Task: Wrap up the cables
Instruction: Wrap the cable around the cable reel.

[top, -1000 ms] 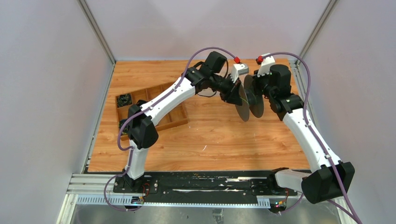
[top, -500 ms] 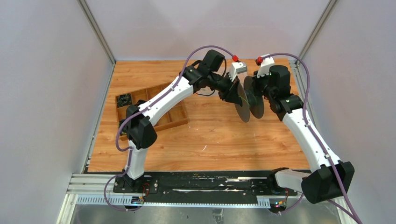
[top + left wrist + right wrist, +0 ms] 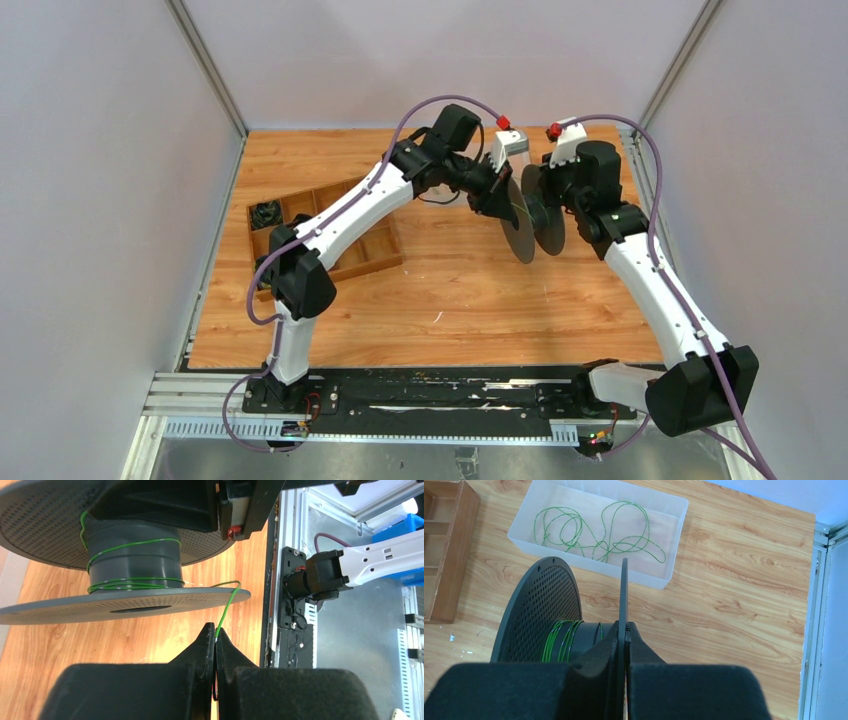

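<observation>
A dark grey spool [image 3: 535,215] with two perforated flanges hangs above the table's back middle. My right gripper [image 3: 625,625] is shut on the edge of one thin flange [image 3: 623,587]. Thin green cable [image 3: 558,641] is wound a few turns round the hub [image 3: 135,562]. From the hub a strand of cable [image 3: 228,605] runs over the flange rim into my left gripper [image 3: 215,628], which is shut on it just left of the spool. More cable lies in loose loops [image 3: 594,530] inside a clear plastic bin [image 3: 651,582] on the table beneath.
A wooden divider tray [image 3: 375,250] sits at the left of the table, with a small black cord bundle [image 3: 265,213] in its back corner. The left arm's elbow hangs over the tray. Purple arm cords [image 3: 655,180] arch above both wrists.
My left gripper's jaws have closed fully on the green strand. The left wrist has crept slightly back and left. The right arm and spool have hardly moved.
</observation>
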`<state>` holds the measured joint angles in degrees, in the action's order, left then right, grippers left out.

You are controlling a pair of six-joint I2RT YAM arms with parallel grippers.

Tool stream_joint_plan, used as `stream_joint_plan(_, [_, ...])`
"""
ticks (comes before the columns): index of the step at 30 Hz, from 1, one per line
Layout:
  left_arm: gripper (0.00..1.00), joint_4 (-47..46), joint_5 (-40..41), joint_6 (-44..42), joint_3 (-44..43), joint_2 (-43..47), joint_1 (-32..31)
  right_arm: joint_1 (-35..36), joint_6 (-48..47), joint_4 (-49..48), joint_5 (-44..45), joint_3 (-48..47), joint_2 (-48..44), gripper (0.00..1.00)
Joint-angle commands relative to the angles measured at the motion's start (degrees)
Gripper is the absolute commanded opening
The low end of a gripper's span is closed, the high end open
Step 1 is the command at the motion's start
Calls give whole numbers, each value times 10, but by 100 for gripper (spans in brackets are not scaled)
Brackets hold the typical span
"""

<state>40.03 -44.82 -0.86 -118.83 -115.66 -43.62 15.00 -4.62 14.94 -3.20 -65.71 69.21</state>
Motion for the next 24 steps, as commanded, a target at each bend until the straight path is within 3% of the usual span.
stream_joint_plan(1, [0,-6,14,-1,-32,26,5,7,-15,-20,-17,4,-15,1])
stream_joint_plan(10, [0,28,65,-22,-114,-7,22,17,-40,-22,-57,19,-27,1])
stream_joint_plan(24, [0,47,55,-48,-108,-6,74,18,-85,-9,-154,29,-42,1])
